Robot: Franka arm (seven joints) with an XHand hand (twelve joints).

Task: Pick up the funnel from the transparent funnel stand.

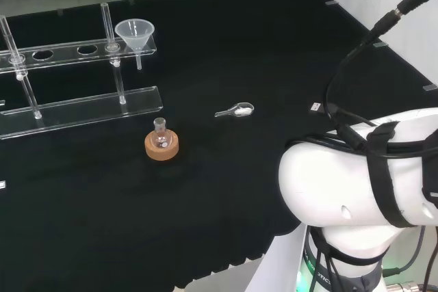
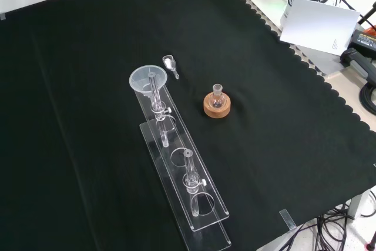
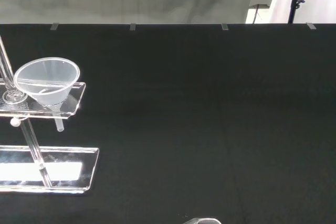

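The clear plastic cone funnel [image 1: 135, 33] is sitting in the transparent funnel stand's [image 1: 82, 51] end hole, stem hanging free for lifting; the fingers' state I cannot tell.

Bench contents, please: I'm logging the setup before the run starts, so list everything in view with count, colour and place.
Funnel: one, clear, seated in the end hole of the stand's upper shelf, at the head view's upper left.
Funnel stand: one, transparent, two shelves on thin posts, along the head view's left side.
Flask: one, small, clear, upright in the cork ring.
Cork ring: one, brown, on the cloth in front of the stand in the head view.
Scoop: one, small, clear, lying to the right of the stand in the head view.
Cloth: one, black, covering the bench.
Arm links: white, with black cables, at the head view's lower right.
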